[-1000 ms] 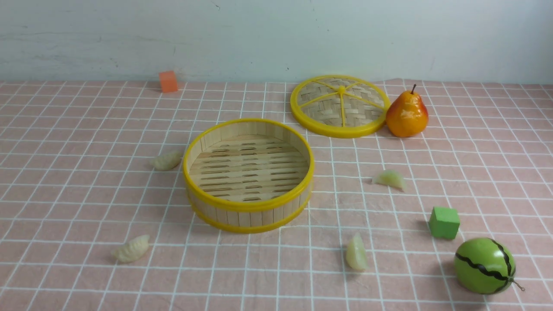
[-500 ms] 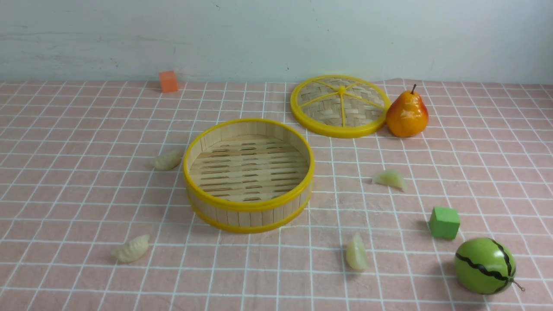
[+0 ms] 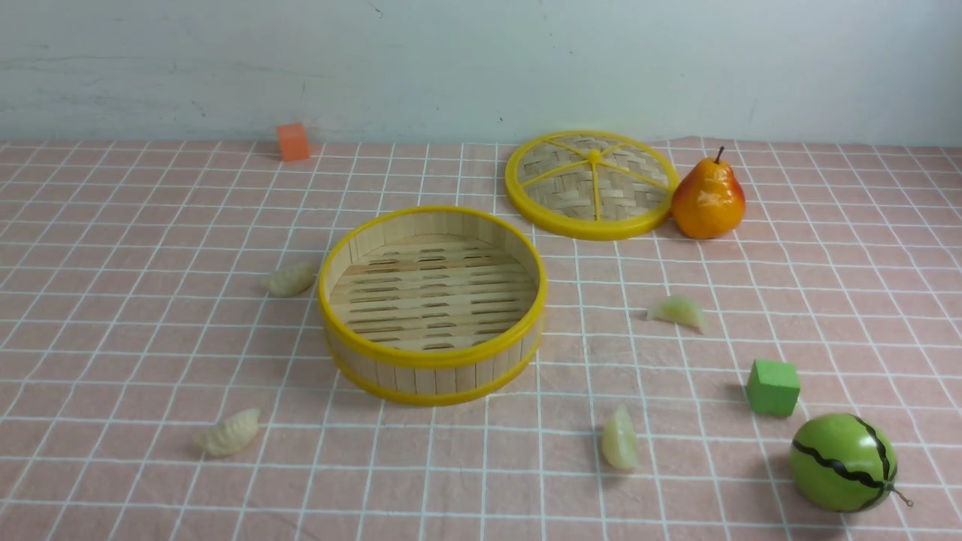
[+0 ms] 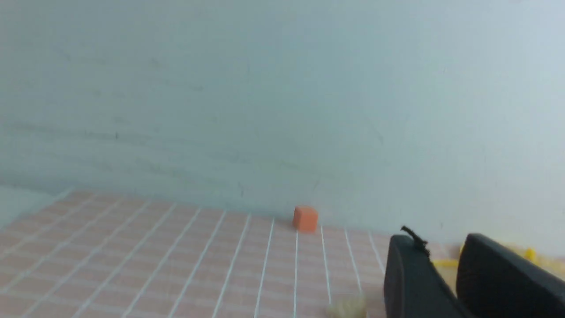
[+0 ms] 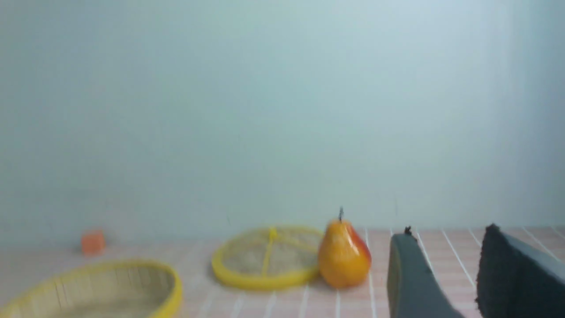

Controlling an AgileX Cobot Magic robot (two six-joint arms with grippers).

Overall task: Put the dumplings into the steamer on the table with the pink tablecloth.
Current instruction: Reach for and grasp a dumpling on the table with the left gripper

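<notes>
Left pincer [image 4: 441,249] and right pincer [image 5: 446,240] stand part-open, empty; gripping a small cream pleated toy dumpling [image 3: 228,433] off-centre might squirt it away.

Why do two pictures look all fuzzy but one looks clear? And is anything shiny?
Front view: sharp and evenly lit, with white glare on the glossy orange-yellow pear and a soft shadow beside the striped green toy watermelon. Left wrist view: soft all over, the small orange cube smeared. Right wrist view: hazy too, the woven yellow-rimmed round lid out of focus.
</notes>
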